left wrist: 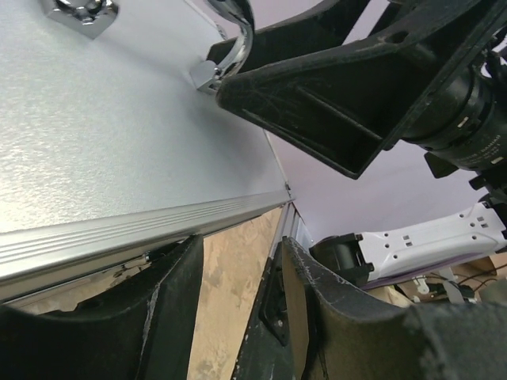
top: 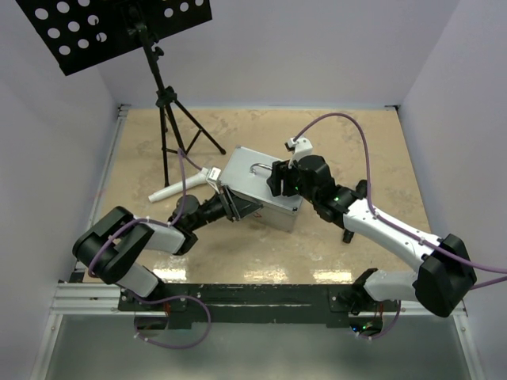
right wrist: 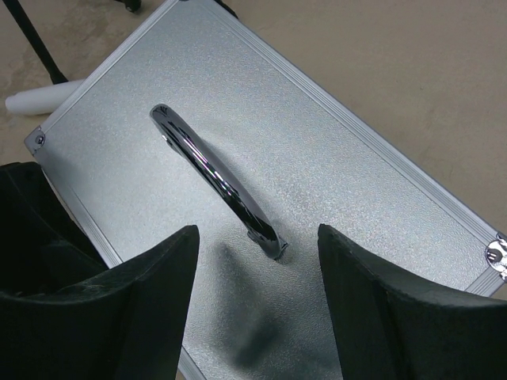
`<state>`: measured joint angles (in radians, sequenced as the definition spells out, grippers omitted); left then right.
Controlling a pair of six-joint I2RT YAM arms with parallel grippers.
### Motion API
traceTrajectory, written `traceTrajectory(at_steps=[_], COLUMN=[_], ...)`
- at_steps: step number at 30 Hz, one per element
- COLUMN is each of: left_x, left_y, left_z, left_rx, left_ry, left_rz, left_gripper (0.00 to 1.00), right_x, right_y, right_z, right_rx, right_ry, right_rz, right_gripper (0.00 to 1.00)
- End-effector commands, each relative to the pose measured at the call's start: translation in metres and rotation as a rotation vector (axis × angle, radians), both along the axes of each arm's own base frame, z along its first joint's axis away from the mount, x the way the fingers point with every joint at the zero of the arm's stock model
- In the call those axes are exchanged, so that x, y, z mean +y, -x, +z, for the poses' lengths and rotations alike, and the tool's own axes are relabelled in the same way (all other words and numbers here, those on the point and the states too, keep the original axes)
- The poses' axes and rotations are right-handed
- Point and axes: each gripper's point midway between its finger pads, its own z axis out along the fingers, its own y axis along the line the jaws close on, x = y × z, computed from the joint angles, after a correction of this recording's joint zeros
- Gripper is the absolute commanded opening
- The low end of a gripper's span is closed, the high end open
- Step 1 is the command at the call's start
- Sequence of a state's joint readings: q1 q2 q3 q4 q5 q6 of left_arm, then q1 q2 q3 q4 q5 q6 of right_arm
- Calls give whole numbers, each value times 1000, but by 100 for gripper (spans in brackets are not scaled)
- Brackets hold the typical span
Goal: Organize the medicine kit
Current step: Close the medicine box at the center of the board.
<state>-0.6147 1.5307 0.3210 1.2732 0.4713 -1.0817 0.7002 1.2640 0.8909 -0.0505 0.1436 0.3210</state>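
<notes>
Right fingers [right wrist: 372, 309] hang spread over the chrome bar handle [right wrist: 207, 170] of the closed silver-grey metal case [right wrist: 341, 182], grasping nothing. Left fingers [left wrist: 170, 317], likewise spread and empty, sit at the case's near-left corner, above the tan worktop [top: 356, 150].

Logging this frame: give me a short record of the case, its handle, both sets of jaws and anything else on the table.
case: silver, shut, on the table, handle face up
handle: chrome, not gripped
left jaws: apart, at the case's near-left edge; contact unclear
right jaws: open, above the handle's end, one on each side
other: white tube left of the case; black stand behind it
</notes>
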Motion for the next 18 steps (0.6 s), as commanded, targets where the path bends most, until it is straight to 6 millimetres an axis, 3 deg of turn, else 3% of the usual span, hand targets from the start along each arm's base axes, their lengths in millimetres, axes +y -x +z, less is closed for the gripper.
traceTrajectory(at_steps=[1,10,18], left_x=[22,20,37], left_y=[20,16,19], left_z=[144,133,161], left_rx=[-553,-522,-606], left_ry=[389,368,408], left_rz=[26,27,66], left_gripper=[49,49,51], right_x=[1,1,3], right_y=[2,3,2], right_z=[-6,-8,-10], right_rx=[9,12,16], right_ry=[-8,-10,-10], right_rz=[5,8,12], right_gripper=[66,66,66])
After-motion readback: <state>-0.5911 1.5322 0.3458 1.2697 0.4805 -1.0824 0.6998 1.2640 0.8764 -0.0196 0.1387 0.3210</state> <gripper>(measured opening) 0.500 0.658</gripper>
